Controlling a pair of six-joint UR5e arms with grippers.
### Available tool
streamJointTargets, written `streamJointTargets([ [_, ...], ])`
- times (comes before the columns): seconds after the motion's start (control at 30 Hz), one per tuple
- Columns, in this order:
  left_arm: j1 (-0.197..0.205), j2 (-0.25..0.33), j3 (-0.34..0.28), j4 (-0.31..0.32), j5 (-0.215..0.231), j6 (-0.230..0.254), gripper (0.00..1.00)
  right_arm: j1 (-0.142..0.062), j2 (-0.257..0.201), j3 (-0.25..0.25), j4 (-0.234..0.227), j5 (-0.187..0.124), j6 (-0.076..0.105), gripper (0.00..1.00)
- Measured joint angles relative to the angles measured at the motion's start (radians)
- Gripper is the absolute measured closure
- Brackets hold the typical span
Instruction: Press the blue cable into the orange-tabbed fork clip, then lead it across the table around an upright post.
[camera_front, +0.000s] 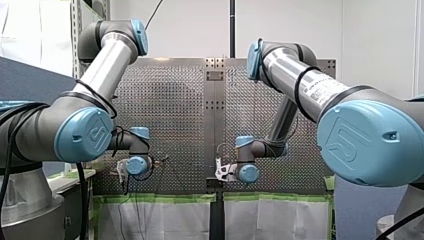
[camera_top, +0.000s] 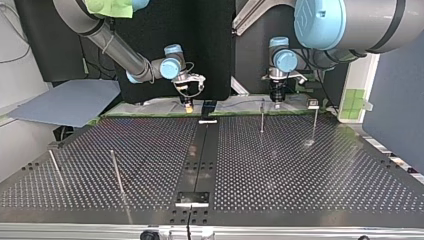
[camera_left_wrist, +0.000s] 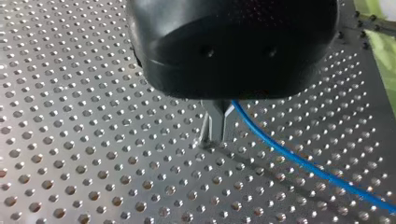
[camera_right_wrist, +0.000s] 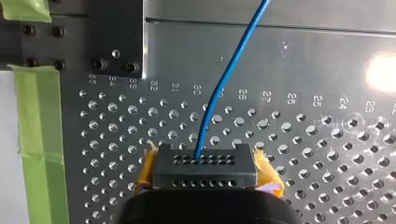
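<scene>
White walls stand behind a grey perforated metal desk (camera_front: 170, 100), which has green tape (camera_front: 160, 198) along its near edge. In the front view, two arms reach over it. My black left tool (camera_front: 121, 169) and my right tool (camera_front: 222, 171) hang low by that taped edge, well apart. Both are too small here to show how wide they stand.

In the top view the two tools point down at the desk's far edge, the right tool at the view's left and the left tool at the view's right. Four thin upright metal posts (camera_top: 262, 117) stand on the desk. Two are near the left tool and two are at the view's near left.

In the left wrist view the left tool's metal fingers (camera_left_wrist: 215, 126) are drawn narrow, almost together, with their tips down at the desk. One thin blue cable (camera_left_wrist: 299, 161) meets the side of one finger just under the black body and runs away over the holes, held up off the desk. I cannot tell whether the fingers pinch it.

In the right wrist view the right tool's fingers stand wide apart. A black drilled block is held between their two yellow pads (camera_right_wrist: 268, 175), and the blue cable ends in its middle. From there the cable rises ahead of the tool, over the holes and the plain strip beyond.
</scene>
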Motion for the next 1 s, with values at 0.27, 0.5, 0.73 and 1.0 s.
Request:
streamJointTargets([
  [0.27,0.007,0.0,0.0,0.042,-0.009,-0.001,1.0,0.002,0.028,0.0,0.01,-0.002,-0.016,1.0],
  [0.5,0.004,0.0,0.0,0.022,-0.024,0.024,1.0,0.001,0.046,-0.004,0.014,-0.001,-0.019,1.0],
  [0.73,0.0,0.0,0.0,-0.037,-0.056,0.059,1.0,0.004,0.047,-0.016,0.025,-0.001,-0.03,1.0],
  [1.0,-0.014,0.0,0.0,-0.103,-0.074,0.096,1.0,0.007,0.048,-0.022,0.031,-0.002,-0.032,1.0],
])
